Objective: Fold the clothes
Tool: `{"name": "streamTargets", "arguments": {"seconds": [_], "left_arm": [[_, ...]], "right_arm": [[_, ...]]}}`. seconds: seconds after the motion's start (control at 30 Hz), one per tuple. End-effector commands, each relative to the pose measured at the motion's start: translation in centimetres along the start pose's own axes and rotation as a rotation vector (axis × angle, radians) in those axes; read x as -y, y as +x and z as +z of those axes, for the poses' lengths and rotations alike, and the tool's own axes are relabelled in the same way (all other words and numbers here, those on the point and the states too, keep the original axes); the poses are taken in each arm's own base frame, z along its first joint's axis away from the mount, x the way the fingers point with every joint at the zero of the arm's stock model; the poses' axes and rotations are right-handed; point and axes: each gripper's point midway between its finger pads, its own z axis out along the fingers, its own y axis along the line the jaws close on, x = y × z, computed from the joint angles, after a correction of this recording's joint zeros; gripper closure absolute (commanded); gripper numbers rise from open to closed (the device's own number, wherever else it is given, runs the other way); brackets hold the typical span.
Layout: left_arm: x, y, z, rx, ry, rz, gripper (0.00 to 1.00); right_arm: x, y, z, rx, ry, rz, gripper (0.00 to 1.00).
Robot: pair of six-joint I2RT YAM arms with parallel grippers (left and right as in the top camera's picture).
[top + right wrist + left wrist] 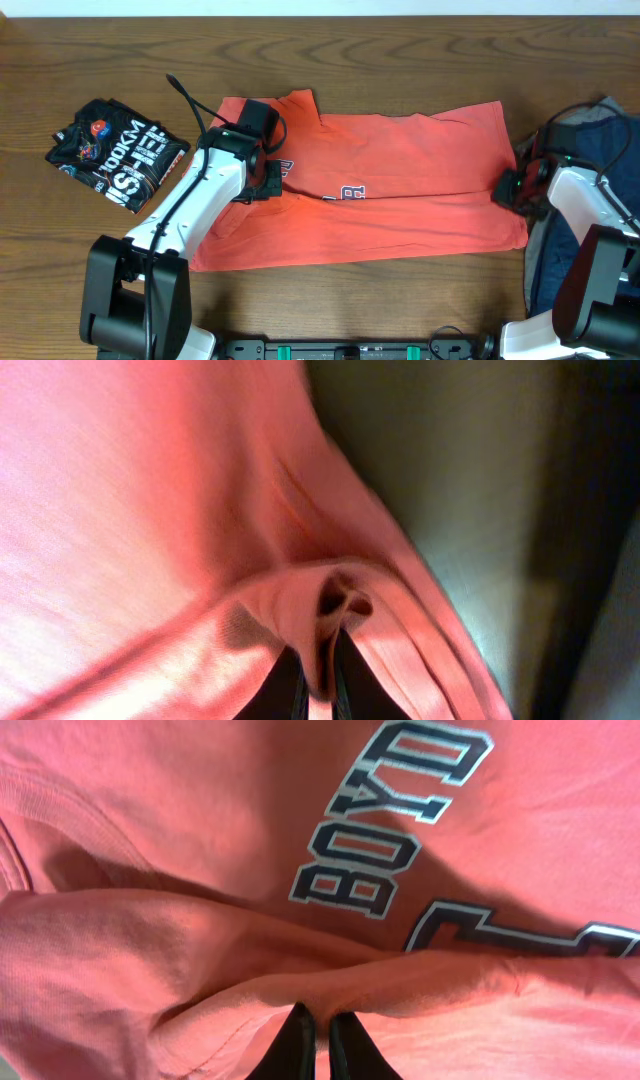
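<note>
- Big coral-red cotton T-shirt [400, 180] is spread out across the middle of the brown wooden table [400, 50], with a long crease running side to side about halfway down it.
- The navy-and-white block lettering [355, 870] sits right by that crease, near the left arm.
- Left gripper [320, 1020] is at the shirt's left side, jaws pinched together on a raised fold of the red fabric.
- Right gripper [320, 670] is at the shirt's right edge. Its fingers are closed on a bunched-up bit of the hem, and you can see cloth squeezed between them.
- Off to the left, well apart from the red one, there's a folded black garment with white print [118, 150].
- A heap of navy and grey cloth [610, 130] sits at the far right edge, partly under the right arm.
</note>
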Motion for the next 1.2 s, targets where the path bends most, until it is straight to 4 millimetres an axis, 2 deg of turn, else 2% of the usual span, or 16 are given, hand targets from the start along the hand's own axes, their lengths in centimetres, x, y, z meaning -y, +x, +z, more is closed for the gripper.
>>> {"name": "streamTargets", "arguments": {"seconds": [0.0,0.03,0.1,0.17,0.2,0.33,0.4,0.5,0.6,0.7,0.8,1.0,1.17], "left_arm": [[-0.1,-0.8,-0.5,0.031,-0.006,-0.007,0.93],[-0.1,-0.8,-0.5,0.032,-0.005,-0.007,0.93],[-0.1,-0.8,-0.5,0.032,-0.005,-0.007,0.93],[-0.1,-0.8,-0.5,0.03,-0.006,-0.007,0.93],[-0.1,-0.8,-0.5,0.03,-0.006,-0.007,0.93],[-0.8,-1.0,-0.5,0.043,-0.045,-0.008,0.93],[-1.1,-1.2,-0.5,0.053,-0.068,-0.008,0.93],[-1.2,-1.2,-0.5,0.055,-0.07,-0.008,0.92],[-1.2,-1.0,-0.5,0.048,-0.072,-0.009,0.93],[-1.6,-0.8,-0.5,0.042,-0.089,-0.044,0.93],[-2.6,-0.9,-0.4,0.061,-0.145,-0.099,0.93],[-2.7,-1.0,-0.4,0.068,-0.151,-0.123,0.93],[-2.7,-1.0,-0.4,0.068,-0.151,-0.123,0.92]], "right_arm": [[-2.1,-3.5,-1.2,0.098,-0.108,-0.004,0.88],[-2.7,-4.2,-1.4,0.125,-0.135,-0.008,0.82],[-3.5,-5.3,-1.7,0.167,-0.179,-0.016,0.59],[-3.7,-5.6,-1.8,0.178,-0.185,-0.018,0.49],[-3.6,-5.5,-1.8,0.176,-0.181,-0.017,0.48],[-2.8,-4.9,-1.5,0.148,-0.144,-0.012,0.49],[-2.5,-4.1,-1.5,0.119,-0.139,-0.005,0.56],[-2.3,-2.0,-2.1,0.038,-0.137,-0.003,0.62],[-1.5,1.1,-2.7,-0.074,-0.101,-0.01,0.61],[-0.6,2.6,-2.5,-0.129,-0.058,-0.033,0.6],[0.7,2.7,-1.8,-0.115,0.006,-0.034,0.6],[0.6,2.0,-0.7,-0.054,-0.008,-0.038,0.6],[0.6,2.2,-0.2,-0.045,-0.01,-0.038,0.61]]}}
